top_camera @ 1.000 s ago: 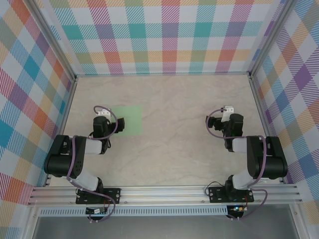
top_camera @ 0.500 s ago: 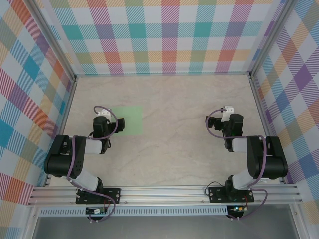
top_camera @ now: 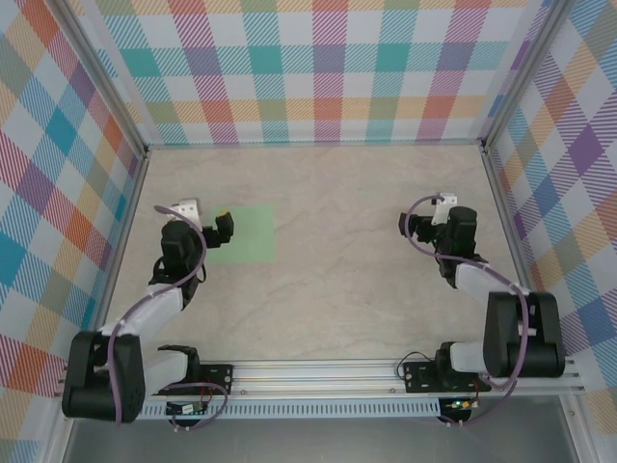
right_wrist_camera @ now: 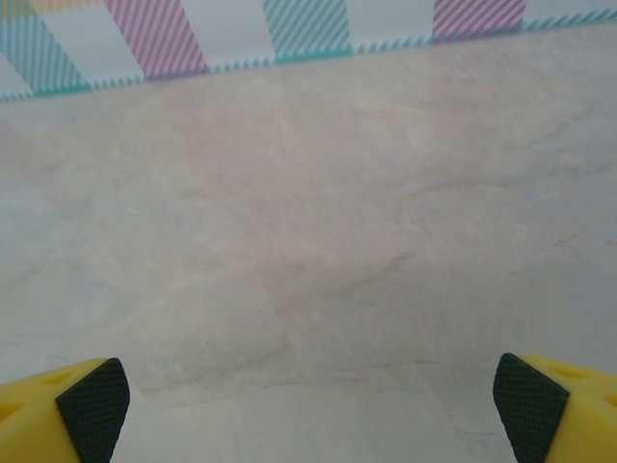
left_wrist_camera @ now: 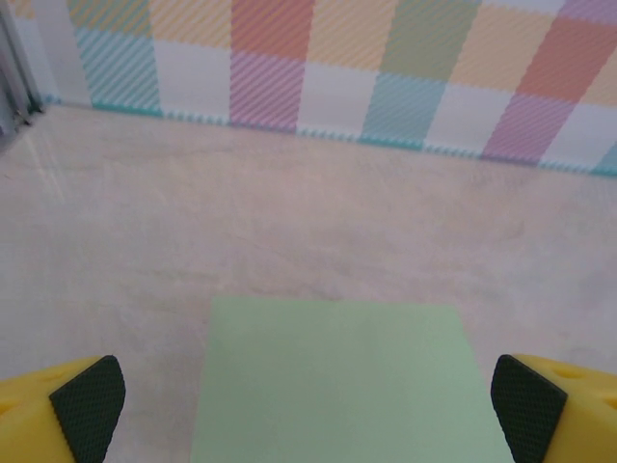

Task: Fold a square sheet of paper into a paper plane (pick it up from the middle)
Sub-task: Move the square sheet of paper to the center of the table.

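Both arms have unfolded for the approach, the left claw [top_camera: 218, 228] gaping empty with the thin pale mint-green square paper sheet [top_camera: 245, 234] just ahead; next, probably, descend onto its middle.

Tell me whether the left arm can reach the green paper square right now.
Probably yes. The square sheet of paper lies flat just ahead of the left gripper, its jaws open, and nothing stands between them.

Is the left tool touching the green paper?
No. In the left wrist view the green paper shows between the pads, but the left tool hovers well above it.
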Tool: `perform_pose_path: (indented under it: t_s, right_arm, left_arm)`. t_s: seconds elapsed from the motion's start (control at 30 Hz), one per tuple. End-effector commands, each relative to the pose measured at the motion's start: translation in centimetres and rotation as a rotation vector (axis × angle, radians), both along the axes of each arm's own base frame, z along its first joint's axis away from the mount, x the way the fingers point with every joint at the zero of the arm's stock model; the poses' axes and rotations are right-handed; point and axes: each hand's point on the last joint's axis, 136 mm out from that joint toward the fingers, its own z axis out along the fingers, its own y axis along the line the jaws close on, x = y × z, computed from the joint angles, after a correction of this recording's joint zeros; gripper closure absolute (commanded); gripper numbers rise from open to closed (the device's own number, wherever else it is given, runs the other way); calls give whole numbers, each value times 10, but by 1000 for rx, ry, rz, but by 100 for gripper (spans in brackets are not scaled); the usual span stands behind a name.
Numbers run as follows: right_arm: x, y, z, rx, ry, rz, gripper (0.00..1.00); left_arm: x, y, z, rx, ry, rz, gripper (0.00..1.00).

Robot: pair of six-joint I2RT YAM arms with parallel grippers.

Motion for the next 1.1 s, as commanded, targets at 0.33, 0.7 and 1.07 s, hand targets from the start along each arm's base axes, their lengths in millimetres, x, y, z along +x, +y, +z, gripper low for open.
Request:
perform_pose_path:
  t_s: [0.33, 0.7, 1.07]
  right_arm:
    - [-43, 44, 29, 546, 421, -36, 0]
    - [-44, 86, 17, 601, 522, 105, 0]
    - [-40, 121, -10, 555, 649, 154, 0]
  left_arm:
    - [13, -53, -18, -494, 413, -89, 0]
    - [46, -64, -89, -473, 666, -66, 0]
    - [34, -101, -160, -570, 855, -65, 1]
